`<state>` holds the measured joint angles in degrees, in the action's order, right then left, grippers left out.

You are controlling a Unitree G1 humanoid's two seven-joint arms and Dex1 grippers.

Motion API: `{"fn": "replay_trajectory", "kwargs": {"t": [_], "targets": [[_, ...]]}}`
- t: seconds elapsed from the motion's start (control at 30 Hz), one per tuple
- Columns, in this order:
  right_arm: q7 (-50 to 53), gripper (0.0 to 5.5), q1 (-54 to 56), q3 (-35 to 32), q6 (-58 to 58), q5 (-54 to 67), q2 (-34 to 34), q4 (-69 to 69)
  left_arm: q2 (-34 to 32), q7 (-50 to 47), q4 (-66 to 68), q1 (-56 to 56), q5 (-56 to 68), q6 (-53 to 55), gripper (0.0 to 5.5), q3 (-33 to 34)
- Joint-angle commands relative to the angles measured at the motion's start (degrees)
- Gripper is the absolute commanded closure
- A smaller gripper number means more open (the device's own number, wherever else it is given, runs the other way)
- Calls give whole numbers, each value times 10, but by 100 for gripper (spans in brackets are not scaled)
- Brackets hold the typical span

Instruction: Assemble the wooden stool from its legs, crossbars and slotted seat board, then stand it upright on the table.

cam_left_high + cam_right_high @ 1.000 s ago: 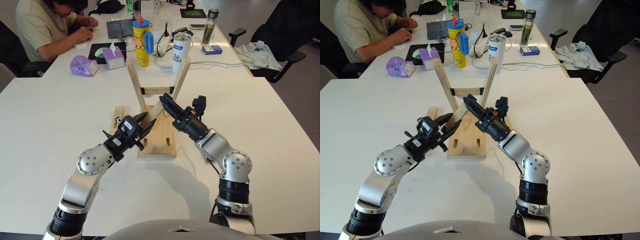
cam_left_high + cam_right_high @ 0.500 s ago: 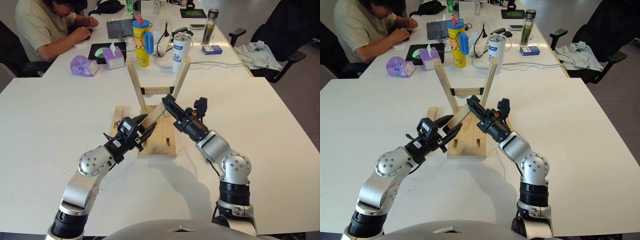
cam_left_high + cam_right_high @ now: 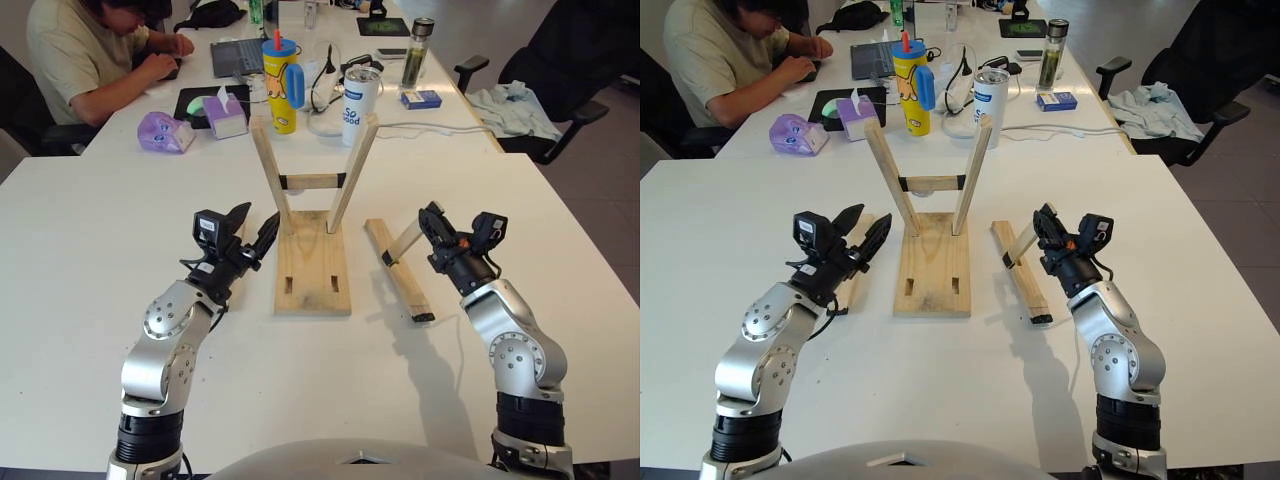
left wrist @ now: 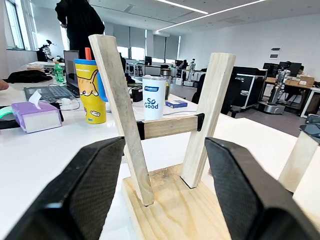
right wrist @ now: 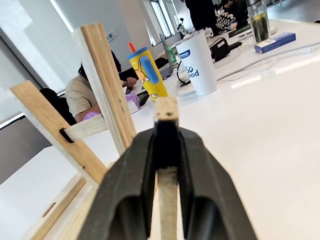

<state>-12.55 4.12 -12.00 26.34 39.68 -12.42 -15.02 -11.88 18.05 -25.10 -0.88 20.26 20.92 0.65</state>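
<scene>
The seat board [image 3: 312, 272] lies flat in the middle of the counter [image 3: 90, 260], with two legs [image 3: 268, 170] standing splayed in its far slots and joined by a crossbar [image 3: 312, 181]. Just right of it a second leg [image 3: 402, 288] lies on the counter. A wooden bar [image 3: 405, 240] rises from it into my right fingers [image 3: 432, 220], which are clamped on its end. My left fingers [image 3: 255, 225] hover spread apart just left of the board.

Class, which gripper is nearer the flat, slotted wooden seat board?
Left. The left gripper sits open beside the seat board, at its left edge; the right gripper is farther off to its right, shut on a wooden crossbar joined to a leg.
</scene>
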Motion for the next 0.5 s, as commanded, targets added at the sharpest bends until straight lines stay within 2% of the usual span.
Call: {"fn": "replay_trajectory", "kwargs": {"t": [0.03, 0.5], "targets": [[-13, 506, 24, -2, -34, -28, 1, 33, 4, -2, 10, -9, -7, -7, 254, -7], [-41, 506, 27, -5, -62, -76, -1, 92, -7, 5, 21, -5, -8, -8, 254, -4]]}}
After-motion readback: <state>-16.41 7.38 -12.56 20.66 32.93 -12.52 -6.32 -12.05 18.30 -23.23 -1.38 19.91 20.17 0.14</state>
